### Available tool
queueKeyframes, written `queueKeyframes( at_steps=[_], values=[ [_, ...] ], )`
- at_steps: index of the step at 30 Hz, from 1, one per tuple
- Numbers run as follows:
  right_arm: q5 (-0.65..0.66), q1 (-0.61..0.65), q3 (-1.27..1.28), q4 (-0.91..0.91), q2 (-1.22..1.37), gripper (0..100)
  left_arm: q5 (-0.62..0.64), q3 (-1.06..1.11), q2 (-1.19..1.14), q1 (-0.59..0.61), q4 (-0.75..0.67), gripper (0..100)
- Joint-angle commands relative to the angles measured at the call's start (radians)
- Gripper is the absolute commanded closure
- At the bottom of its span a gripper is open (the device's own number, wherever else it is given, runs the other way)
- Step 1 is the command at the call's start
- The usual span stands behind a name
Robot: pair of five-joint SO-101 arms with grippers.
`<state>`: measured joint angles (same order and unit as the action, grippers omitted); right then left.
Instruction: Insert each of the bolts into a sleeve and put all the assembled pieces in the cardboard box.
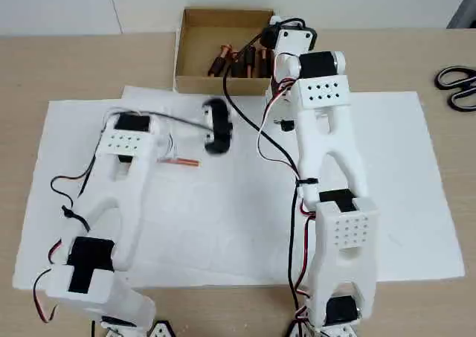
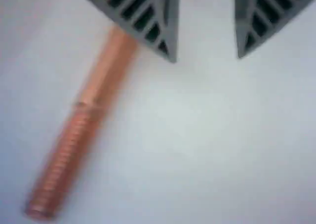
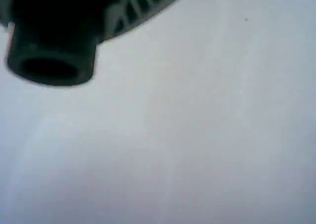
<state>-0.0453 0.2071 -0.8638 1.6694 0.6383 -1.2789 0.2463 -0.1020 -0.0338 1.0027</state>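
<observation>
1. The left gripper (image 2: 205, 55) is seen open in the left wrist view. Its two ribbed grey fingers (image 2: 143, 16) are set apart, and bare white sheet shows in the gap between them.
2. A copper bolt (image 2: 81, 130) is laid flat on the sheet just beside one finger, outside the gap. Its smooth end is tucked under that fingertip and its threaded end points toward the lower left of the frame.
3. In the high view the same bolt (image 1: 182, 161) is found left of centre, close to the arm on the left.
4. The right gripper (image 3: 64, 21) is closed on a black sleeve (image 3: 52, 51). The sleeve is held at the upper left of the right wrist view, above the white sheet, with its open end visible.
5. The cardboard box (image 1: 201, 85) is placed at the upper middle of the high view, at the far edge of the white sheet (image 1: 223, 225). Several assembled pieces (image 1: 239, 60), copper with black sleeves, are gathered inside it.
6. The sheet is spread over a wooden desk (image 1: 74, 62), and a pair of scissors (image 1: 457, 85) is left at the right edge of the frame.
</observation>
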Motion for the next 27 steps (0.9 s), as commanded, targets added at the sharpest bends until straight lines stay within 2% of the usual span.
queueKeyframes(
  at_steps=[1, 6, 11, 13, 15, 19, 25, 27],
  values=[
    [0.011, -0.007, -0.054, 0.007, -0.088, 99.5, 0.226, -0.130, 0.014, 0.002, -0.020, 93],
    [0.011, -0.008, -0.054, 0.005, -0.088, 99.5, 0.615, -0.234, 0.120, -0.005, 0.152, 93],
    [0.009, -0.005, -0.054, 0.005, -0.088, 99.5, 1.103, -0.259, 0.252, -0.018, 0.330, 92],
    [0.009, -0.005, -0.054, 0.005, -0.088, 99.5, 1.237, -0.246, 0.290, -0.018, 0.410, 92],
    [0.009, -0.004, -0.054, 0.005, -0.088, 99.5, 1.300, -0.220, 0.316, -0.014, 0.462, 93],
    [0.009, -0.002, -0.054, 0.007, -0.088, 99.5, 1.421, -0.148, 0.359, 0.009, 0.451, 93],
    [0.009, -0.002, -0.054, 0.010, -0.088, 99.5, 2.030, -0.077, 0.347, 0.063, 0.367, 92],
    [0.009, -0.002, -0.054, 0.010, -0.088, 99.5, 2.140, -0.051, 0.327, 0.063, 0.367, 92]
  ],
)
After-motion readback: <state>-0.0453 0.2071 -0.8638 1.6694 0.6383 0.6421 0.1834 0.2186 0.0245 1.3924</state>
